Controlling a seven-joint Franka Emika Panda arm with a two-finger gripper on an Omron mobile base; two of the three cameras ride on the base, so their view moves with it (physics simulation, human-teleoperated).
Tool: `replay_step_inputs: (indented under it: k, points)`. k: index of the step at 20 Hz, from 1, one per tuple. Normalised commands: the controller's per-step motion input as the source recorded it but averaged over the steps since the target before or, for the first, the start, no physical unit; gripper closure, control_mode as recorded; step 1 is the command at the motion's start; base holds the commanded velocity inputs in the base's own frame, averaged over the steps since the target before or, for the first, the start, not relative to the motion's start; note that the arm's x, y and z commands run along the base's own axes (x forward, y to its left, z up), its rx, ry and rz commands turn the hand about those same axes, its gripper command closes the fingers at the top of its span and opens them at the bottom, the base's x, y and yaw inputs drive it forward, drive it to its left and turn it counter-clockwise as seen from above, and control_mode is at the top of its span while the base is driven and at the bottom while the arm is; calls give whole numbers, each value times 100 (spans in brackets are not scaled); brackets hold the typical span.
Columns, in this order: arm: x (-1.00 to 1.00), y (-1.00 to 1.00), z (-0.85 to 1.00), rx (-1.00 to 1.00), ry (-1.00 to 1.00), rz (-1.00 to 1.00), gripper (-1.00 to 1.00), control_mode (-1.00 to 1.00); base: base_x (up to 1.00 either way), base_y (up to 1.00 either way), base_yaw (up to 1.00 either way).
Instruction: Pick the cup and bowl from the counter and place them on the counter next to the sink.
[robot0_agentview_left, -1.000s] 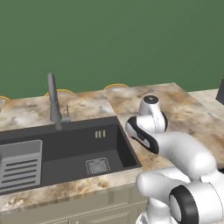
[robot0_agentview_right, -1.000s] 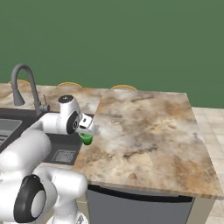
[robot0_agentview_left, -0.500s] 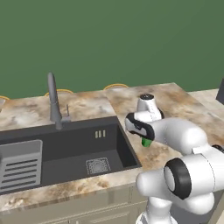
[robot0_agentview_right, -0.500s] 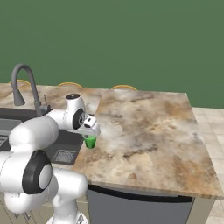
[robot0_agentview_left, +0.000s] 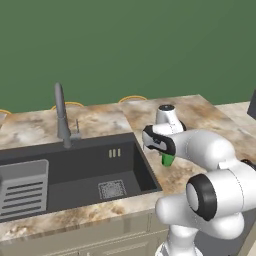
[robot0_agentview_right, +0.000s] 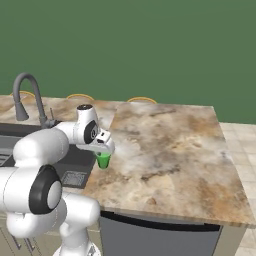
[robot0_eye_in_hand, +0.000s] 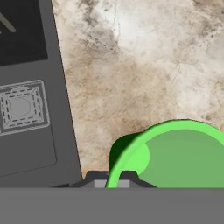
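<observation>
Just right of the sink (robot0_agentview_left: 75, 175), over the marbled counter (robot0_agentview_right: 170, 150), the gripper (robot0_agentview_right: 104, 150) points down with its fingers clamped on the rim of the small green cup (robot0_agentview_right: 103, 160). From the hand camera the cup (robot0_eye_in_hand: 175, 153) hangs upright and open above the stone beside the basin's dark edge. Whether its base touches the counter cannot be told. A curved grey tap (robot0_agentview_left: 61, 116) stands at the far side of the sink.

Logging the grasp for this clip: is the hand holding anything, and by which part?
Yes: the hand holds the cup by its rim, pinching the wall at one side, just above the counter beside the sink.
</observation>
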Motion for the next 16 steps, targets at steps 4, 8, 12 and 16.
replay_step_inputs:
  k: [4, 8, 12, 16]
  points:
    - [0, 0, -3, 0, 0, 0, -100, -100, 0, 0, 0]
    - [0, 0, -1, 0, 0, 0, -100, -100, 0, 0, 0]
    - [0, 0, 0, 0, 0, 0, -100, -100, 0, 0, 0]
    - [-3, 0, 18, 2, -1, 0, -100, -100, 0, 0, 0]
